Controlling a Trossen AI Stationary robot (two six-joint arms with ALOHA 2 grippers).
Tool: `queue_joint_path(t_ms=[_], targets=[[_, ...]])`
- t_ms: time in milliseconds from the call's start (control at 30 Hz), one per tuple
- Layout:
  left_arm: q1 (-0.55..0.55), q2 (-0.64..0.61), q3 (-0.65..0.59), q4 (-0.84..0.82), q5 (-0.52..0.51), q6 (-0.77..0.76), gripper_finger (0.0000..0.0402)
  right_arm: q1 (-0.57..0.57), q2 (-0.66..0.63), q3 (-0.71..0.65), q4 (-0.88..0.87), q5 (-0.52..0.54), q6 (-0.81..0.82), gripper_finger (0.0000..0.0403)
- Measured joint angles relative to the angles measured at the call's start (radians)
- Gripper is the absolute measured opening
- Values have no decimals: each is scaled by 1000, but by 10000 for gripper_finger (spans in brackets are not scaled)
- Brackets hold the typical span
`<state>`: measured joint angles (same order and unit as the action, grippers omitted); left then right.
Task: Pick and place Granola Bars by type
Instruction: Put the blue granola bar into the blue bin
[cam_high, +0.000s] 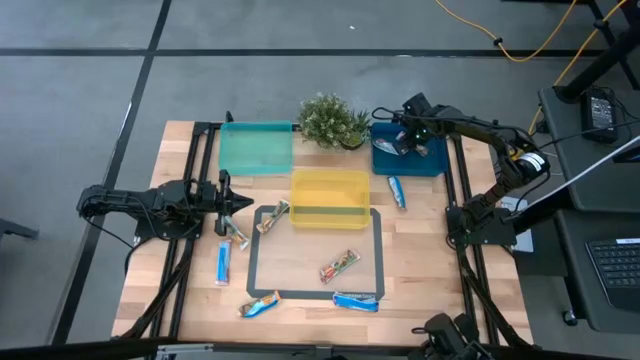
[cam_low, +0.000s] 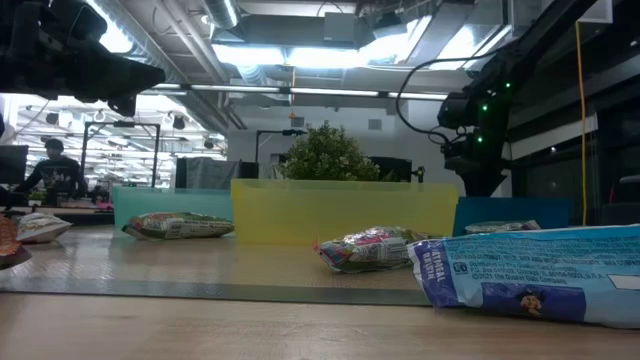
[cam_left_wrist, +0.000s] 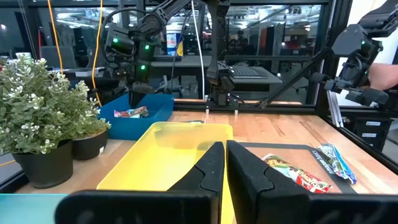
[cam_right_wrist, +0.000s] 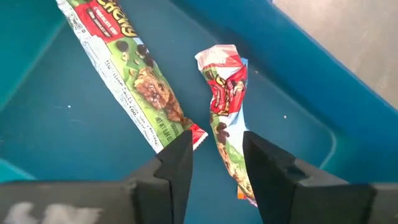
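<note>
My right gripper hangs open over the blue tray at the far right of the table. In the right wrist view two green-and-red printed granola bars lie flat on the tray floor, a long one and a crumpled one. The crumpled bar's near end lies between the open fingers, which do not touch it. My left gripper is shut and empty, at the table's left, beside a tan bar. Other bars lie loose on the table: blue ones and a red-green one.
A yellow tray stands mid-table and a teal tray far left of it, with a potted plant between the teal and blue trays. A dark-edged mat lies in front of the yellow tray. Two more bars lie near the mat's left side.
</note>
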<state>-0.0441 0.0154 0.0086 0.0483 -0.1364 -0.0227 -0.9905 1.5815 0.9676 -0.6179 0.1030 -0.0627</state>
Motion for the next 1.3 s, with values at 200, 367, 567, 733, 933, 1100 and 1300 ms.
queue_joint_path(t_ms=[200,367,567,733,933,1100,1300], targets=[[0,0,0,0,0,0,13,15,-47,0,2,7,-9,145],[0,0,0,0,0,0,10,54,-111,0,6,8,-10,145],[0,0,0,0,0,0,8,126,-192,0,2,9,8,145],[0,0,0,0,0,0,9,210,-253,0,-32,9,36,145],[0,0,0,0,0,0,12,340,-318,0,-73,10,110,145],[0,0,0,0,0,0,9,463,-364,0,-107,40,169,145],[0,0,0,0,0,0,8,594,-399,0,-211,144,271,145]])
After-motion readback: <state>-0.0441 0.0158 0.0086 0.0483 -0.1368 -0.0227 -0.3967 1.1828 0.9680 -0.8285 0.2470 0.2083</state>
